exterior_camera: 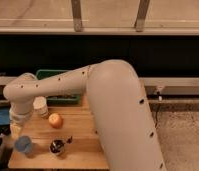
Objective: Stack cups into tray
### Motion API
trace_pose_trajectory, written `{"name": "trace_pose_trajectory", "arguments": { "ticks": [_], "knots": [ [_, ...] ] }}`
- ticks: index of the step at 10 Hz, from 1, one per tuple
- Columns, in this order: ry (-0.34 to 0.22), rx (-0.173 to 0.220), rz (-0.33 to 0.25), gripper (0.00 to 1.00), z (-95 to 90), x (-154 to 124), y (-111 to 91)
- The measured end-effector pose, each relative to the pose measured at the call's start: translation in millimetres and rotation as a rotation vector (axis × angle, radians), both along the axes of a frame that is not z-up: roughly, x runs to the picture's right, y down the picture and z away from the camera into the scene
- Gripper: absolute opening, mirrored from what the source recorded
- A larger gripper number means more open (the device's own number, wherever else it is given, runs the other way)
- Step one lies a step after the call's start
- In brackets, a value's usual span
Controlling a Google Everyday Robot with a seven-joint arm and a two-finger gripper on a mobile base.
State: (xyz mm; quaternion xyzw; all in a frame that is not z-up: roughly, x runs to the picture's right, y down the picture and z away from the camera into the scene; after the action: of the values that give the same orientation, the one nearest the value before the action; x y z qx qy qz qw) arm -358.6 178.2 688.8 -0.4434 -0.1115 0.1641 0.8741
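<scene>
- Cups stand apart on the wooden tabletop [83, 132]: the light-blue cup [24, 145] is near the front left corner, and the white cup [40, 106] is farther back, just beside the green tray [49, 75].
- The green tray lies at the back edge, partly hidden by the white arm [113, 100].
- The gripper [15, 129] hangs low at the left, seemingly just above the light-blue cup; I cannot tell whether it is open or closed.
- A round orange object [55, 120] and a shiny metal cup [57, 146] sit nearby.
</scene>
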Motion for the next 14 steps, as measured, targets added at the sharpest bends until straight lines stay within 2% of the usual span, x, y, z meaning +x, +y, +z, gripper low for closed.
{"name": "trace_pose_trajectory", "arguments": {
  "ticks": [1, 3, 6, 8, 12, 14],
  "knots": [
    [-0.001, 0.000, 0.000, 0.63, 0.5, 0, 0],
    [0.004, -0.026, -0.024, 0.63, 5.6, -6, 5],
    [0.008, -0.093, -0.066, 0.63, 26.2, -17, 29],
    [0.017, -0.138, -0.098, 0.63, 30.9, -22, 42],
    [0.067, -0.217, -0.151, 0.63, 42.1, -13, 64],
    [0.090, -0.234, -0.160, 0.62, 45.9, -6, 69]
  ]
}}
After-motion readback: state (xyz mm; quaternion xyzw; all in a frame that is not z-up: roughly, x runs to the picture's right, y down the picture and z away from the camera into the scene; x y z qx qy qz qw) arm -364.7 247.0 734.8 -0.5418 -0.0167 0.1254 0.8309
